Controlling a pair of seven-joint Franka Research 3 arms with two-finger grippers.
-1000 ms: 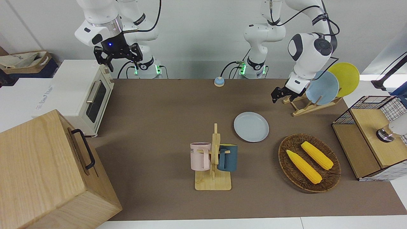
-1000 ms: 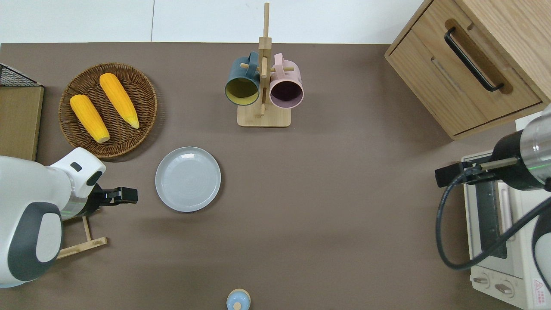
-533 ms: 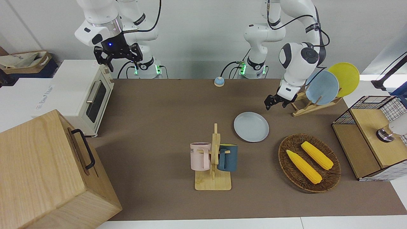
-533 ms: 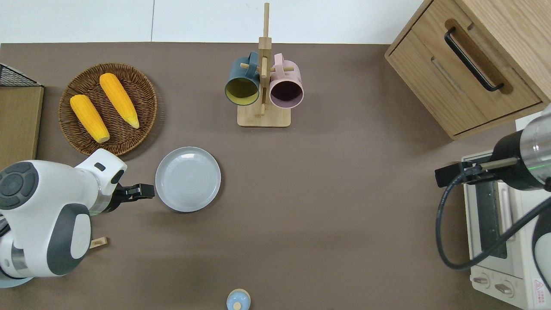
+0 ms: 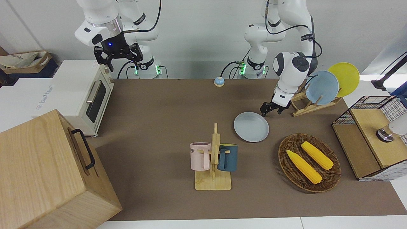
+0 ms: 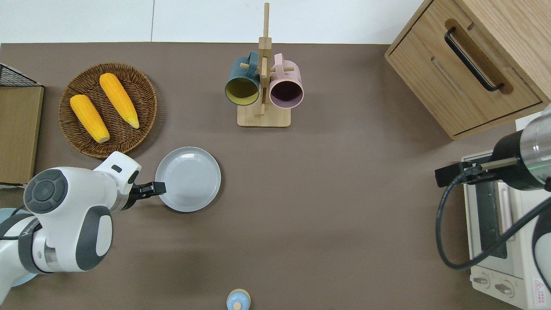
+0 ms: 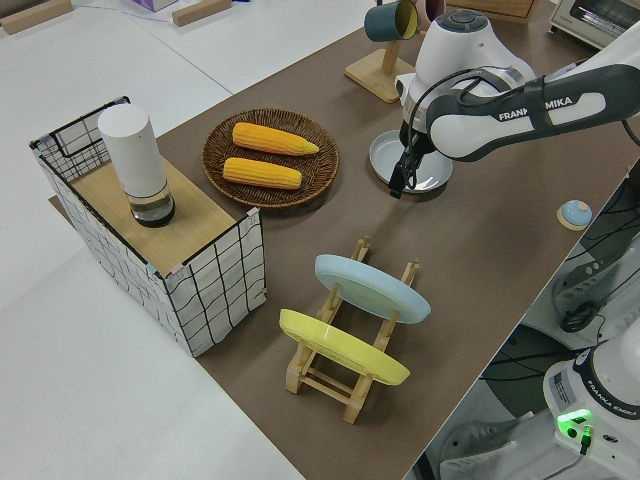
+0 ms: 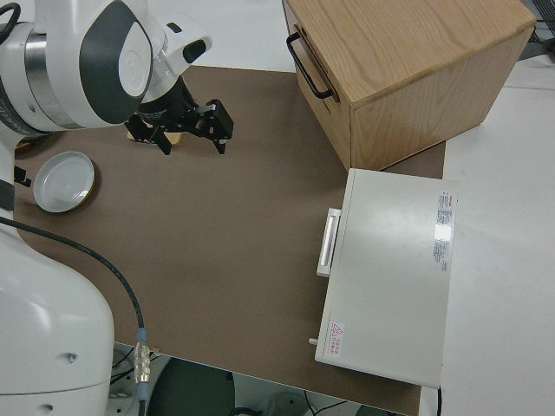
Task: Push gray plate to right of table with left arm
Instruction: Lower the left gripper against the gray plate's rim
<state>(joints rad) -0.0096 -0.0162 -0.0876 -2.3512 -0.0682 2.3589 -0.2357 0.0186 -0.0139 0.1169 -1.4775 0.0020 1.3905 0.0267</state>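
1. Nearest the robots, one small blue bell (image 6: 238,300) sits on the table (image 6: 344,193).
2. Next, one wooden rack (image 5: 310,106) at the left arm's end holds two plates on edge, one blue (image 5: 321,87), one yellow (image 5: 344,78).
3. One gray plate (image 6: 188,179) lies flat, toward the left arm's end.
4. Left gripper (image 6: 156,188) is low at the plate's rim, on the side toward the left arm's end; its fingers are spread wide.
5. One wicker basket (image 6: 146,92) holds two corn cobs (image 6: 118,100).
6. One mug stand (image 6: 264,114) carries two mugs, one teal (image 6: 242,82), one pink (image 6: 286,84).
7. Right gripper (image 5: 117,54), fingers spread wide, is parked.
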